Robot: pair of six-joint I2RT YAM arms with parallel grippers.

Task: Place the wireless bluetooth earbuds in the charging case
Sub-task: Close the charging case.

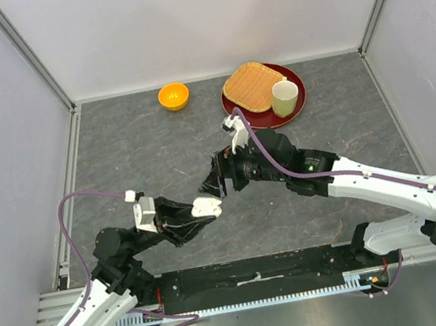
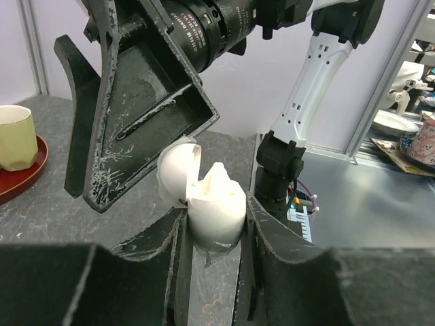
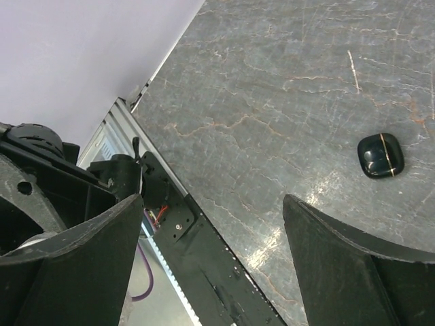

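A white charging case (image 2: 216,207) stands upright between the fingers of my left gripper (image 2: 216,219), which is shut on it. Its lid (image 2: 178,170) is hinged open to the left. White lumps (image 2: 219,178) rise from the open top; I cannot tell if they are earbuds. From above, the case (image 1: 206,207) sits at the tip of the left gripper (image 1: 200,214). My right gripper (image 1: 215,184) hovers just above and behind it, open and empty, and its scratched fingers (image 2: 136,115) loom over the lid. In its own view the right gripper (image 3: 212,204) holds nothing.
A shut black case (image 3: 380,155) lies on the grey table near the right gripper. At the back stand an orange bowl (image 1: 173,96) and a red plate (image 1: 297,107) carrying a woven tan pad (image 1: 249,87) and a pale cup (image 1: 284,97).
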